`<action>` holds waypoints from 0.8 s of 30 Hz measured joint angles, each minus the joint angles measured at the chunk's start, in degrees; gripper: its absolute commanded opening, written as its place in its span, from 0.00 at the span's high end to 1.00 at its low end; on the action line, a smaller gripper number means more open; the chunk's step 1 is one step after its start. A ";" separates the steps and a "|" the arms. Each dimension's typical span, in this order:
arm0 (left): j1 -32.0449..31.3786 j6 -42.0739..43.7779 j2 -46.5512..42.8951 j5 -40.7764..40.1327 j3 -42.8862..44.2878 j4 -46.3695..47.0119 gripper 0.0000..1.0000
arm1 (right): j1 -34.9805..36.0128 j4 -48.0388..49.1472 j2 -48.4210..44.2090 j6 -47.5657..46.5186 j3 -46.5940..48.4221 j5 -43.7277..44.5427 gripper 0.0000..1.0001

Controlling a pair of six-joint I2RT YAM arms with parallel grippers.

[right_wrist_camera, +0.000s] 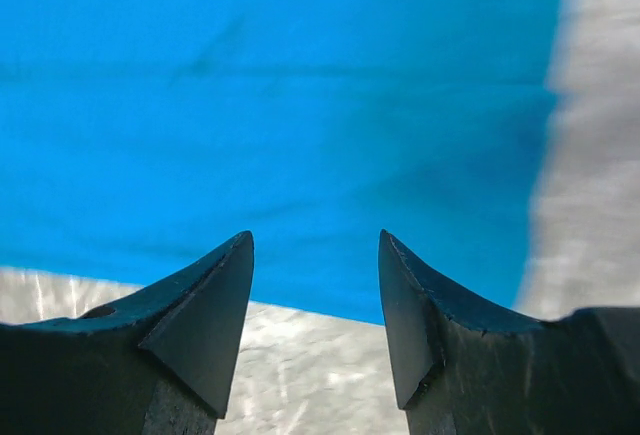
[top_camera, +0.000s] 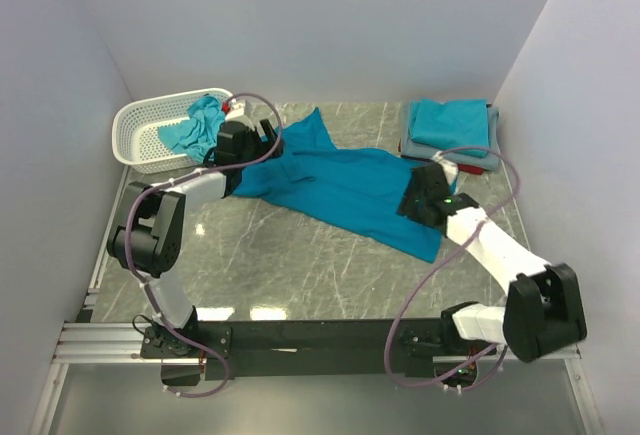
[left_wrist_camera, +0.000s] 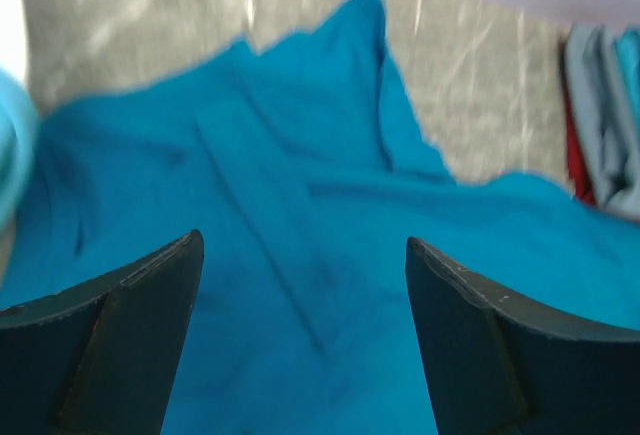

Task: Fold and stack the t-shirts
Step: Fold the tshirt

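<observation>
Hidden under the arms: seen from overhead, the left claw (left_wrist_camera: 302,245) and the right claw (right_wrist_camera: 314,237) each cover a patch of the teal-blue t-shirt (top_camera: 340,190). Whether either touches the cloth cannot be told.
Left claw: fingers wide apart with nothing between them, above the shirt's rumpled end just beside the white lattice basket (top_camera: 135,140). Its wrist view is blurred.
Right claw: fingers moderately apart, nothing gripped. It is over the shirt's straight edge at the opposite end, with cloth under the tips.
Shirt on the surface: the teal-blue t-shirt lies unfolded across the middle, slanting from the basket toward the near right, with one sleeve pointing at the far wall.
Stack: the folded stack (top_camera: 450,127) sits in the far right corner. Turquoise is on top and grey beneath, and red shows only as a sliver at the edge. The number of layers is not readable.
Basket: in the far left corner, holding a bunched turquoise t-shirt (top_camera: 200,123) partly masked by the left arm.
Surface: grey stone-look tabletop with pale veins and glare patches near the arm bases.
Room: plain pale walls (top_camera: 330,25) close in on three sides.
</observation>
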 measured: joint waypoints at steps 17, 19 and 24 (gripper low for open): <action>0.39 -1.62 0.50 1.46 -11.93 6.14 0.12 | 9.01 6.27 18.73 4.02 1.33 -4.15 0.41; 0.94 -1.62 0.72 1.20 -13.11 6.60 0.12 | 9.01 7.41 17.88 4.31 0.22 -4.31 0.41; 2.05 -1.66 1.14 0.20 -16.37 9.03 0.12 | 9.01 9.51 15.10 5.68 -2.75 -4.94 0.41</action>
